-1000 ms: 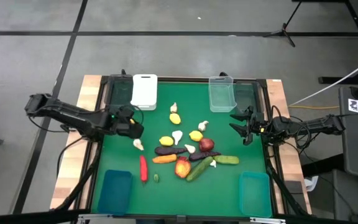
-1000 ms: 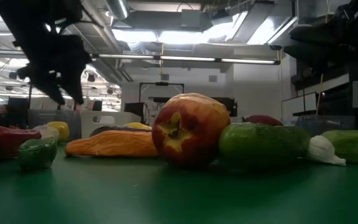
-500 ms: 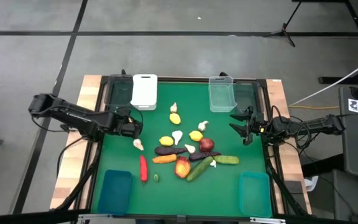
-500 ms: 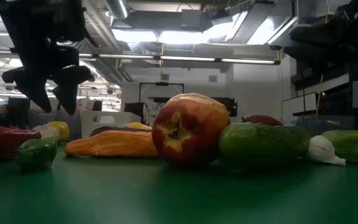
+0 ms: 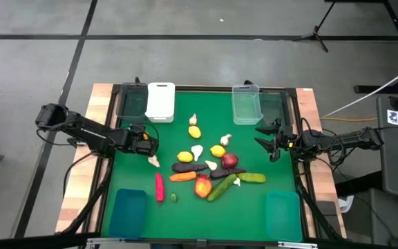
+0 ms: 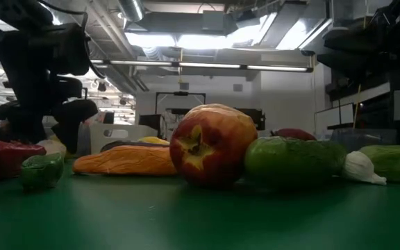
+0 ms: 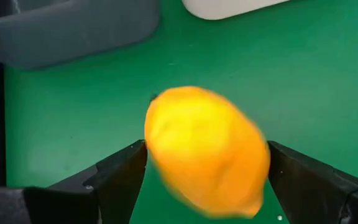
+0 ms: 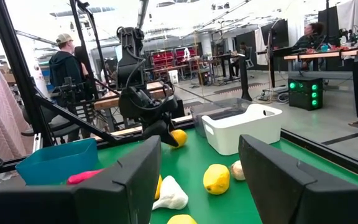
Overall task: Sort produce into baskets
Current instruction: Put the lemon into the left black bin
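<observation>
The left gripper (image 5: 146,144) has come down low near the table's left edge, and its fingers are open around a yellow lemon (image 7: 204,152). It can go to a basket once gripped. The right gripper (image 5: 268,142) waits open by the right edge.

Robotics lab or industrial workshop indicated. Exposed ceiling ducts and strip lights (image 6: 207,40) seen overhead. Bare grey concrete floor (image 5: 206,59) with dark seams seen around desk (image 5: 102,97). Workbenches (image 8: 319,56) with equipment, green indicator lights (image 8: 303,87) and metal stands noted beyond. Person (image 8: 64,65) in cap seen standing among benches. Tripod base (image 5: 316,34) seen on floor.
</observation>
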`<move>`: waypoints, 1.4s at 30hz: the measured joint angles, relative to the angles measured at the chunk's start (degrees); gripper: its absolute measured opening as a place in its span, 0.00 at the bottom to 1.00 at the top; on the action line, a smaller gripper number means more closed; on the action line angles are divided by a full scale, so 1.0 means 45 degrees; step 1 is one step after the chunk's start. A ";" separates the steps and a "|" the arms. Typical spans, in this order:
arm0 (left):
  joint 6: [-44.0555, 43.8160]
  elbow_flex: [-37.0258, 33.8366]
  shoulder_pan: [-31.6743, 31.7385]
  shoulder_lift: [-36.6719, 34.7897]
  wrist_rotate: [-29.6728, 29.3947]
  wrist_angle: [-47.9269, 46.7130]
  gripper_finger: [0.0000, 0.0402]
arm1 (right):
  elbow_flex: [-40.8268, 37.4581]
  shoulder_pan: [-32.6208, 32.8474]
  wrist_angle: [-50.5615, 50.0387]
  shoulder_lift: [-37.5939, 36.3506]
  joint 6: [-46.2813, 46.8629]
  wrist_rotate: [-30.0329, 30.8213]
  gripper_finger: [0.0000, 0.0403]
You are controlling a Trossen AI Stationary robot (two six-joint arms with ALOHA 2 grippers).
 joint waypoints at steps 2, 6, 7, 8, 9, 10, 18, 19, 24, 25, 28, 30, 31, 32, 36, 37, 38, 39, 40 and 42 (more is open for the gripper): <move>-0.0013 0.0000 -0.0007 -0.0013 0.0000 0.0094 0.75 | 0.0000 0.0000 -0.0004 -0.0003 0.0005 0.0000 0.54; 0.0020 0.0000 -0.0015 -0.0013 0.0017 0.0467 0.63 | 0.0000 0.0000 -0.0012 -0.0001 0.0005 0.0000 0.54; 0.0057 0.0000 -0.0015 -0.0013 0.0062 0.0574 0.59 | 0.0000 0.0000 -0.0030 0.0000 0.0005 0.0000 0.54; 0.0172 0.0000 -0.0015 -0.0013 0.0117 0.0643 0.55 | 0.0000 0.0003 -0.0060 0.0000 0.0005 0.0000 0.54; 0.0294 0.0000 -0.0015 -0.0015 0.0185 0.0714 0.52 | 0.0000 0.0000 -0.0089 -0.0001 0.0005 -0.0002 0.54; 0.0356 0.0001 -0.0015 -0.0022 0.0271 0.0779 0.48 | 0.0000 0.0000 -0.0097 0.0001 0.0005 0.0000 0.54; 0.0715 0.0723 -0.0057 -0.0243 0.0813 0.1053 0.46 | -0.0005 0.0000 -0.0362 -0.0003 0.0009 0.0000 0.54; 0.0903 0.0960 -0.0049 -0.0343 0.0791 0.1062 0.46 | -0.0005 0.0000 -0.0389 -0.0003 0.0010 0.0000 0.54; 0.2458 0.2252 0.0125 -0.0772 0.0021 0.1062 0.47 | -0.0005 0.0004 -0.0408 -0.0001 0.0006 0.0000 0.54; 0.2856 0.2487 0.0242 -0.0851 -0.0399 0.1049 0.46 | -0.0005 0.0003 -0.0408 0.0002 0.0005 0.0000 0.54; 0.4068 0.3143 0.0821 -0.1057 -0.1651 0.0570 0.46 | -0.0005 0.0000 -0.0418 -0.0002 0.0005 0.0000 0.54; 0.4484 0.3467 0.1417 -0.1212 -0.2417 -0.0033 0.46 | -0.0005 0.0003 -0.0418 0.0000 0.0005 0.0000 0.54; 0.4630 0.3559 0.1764 -0.1305 -0.2773 -0.0428 0.46 | -0.0005 0.0000 -0.0413 0.0002 0.0005 0.0000 0.54; 0.4673 0.3598 0.2151 -0.1386 -0.3037 -0.0862 0.47 | -0.0005 0.0000 -0.0418 -0.0003 0.0005 0.0000 0.54; 0.4622 0.3565 0.4030 -0.1759 -0.3366 -0.2548 0.46 | -0.0005 0.0002 -0.0418 -0.0003 0.0005 0.0000 0.54; 0.4621 0.3525 0.4499 -0.1827 -0.3386 -0.2870 0.46 | -0.0005 0.0001 -0.0418 -0.0003 0.0005 -0.0003 0.54; 0.4655 0.3486 0.4926 -0.1867 -0.3436 -0.3034 0.46 | -0.0005 0.0003 -0.0417 -0.0003 0.0005 0.0000 0.54; 0.4761 0.3423 0.5319 -0.1927 -0.3483 -0.3036 0.47 | -0.0005 0.0003 -0.0418 -0.0003 0.0005 0.0000 0.54; 0.4968 0.3357 0.5704 -0.1984 -0.3532 -0.3016 0.47 | -0.0005 0.0000 -0.0418 0.0001 0.0005 0.0000 0.54; 0.5437 0.3270 0.6411 -0.1993 -0.3552 -0.2897 0.48 | -0.0005 0.0004 -0.0417 0.0001 0.0000 0.0000 0.54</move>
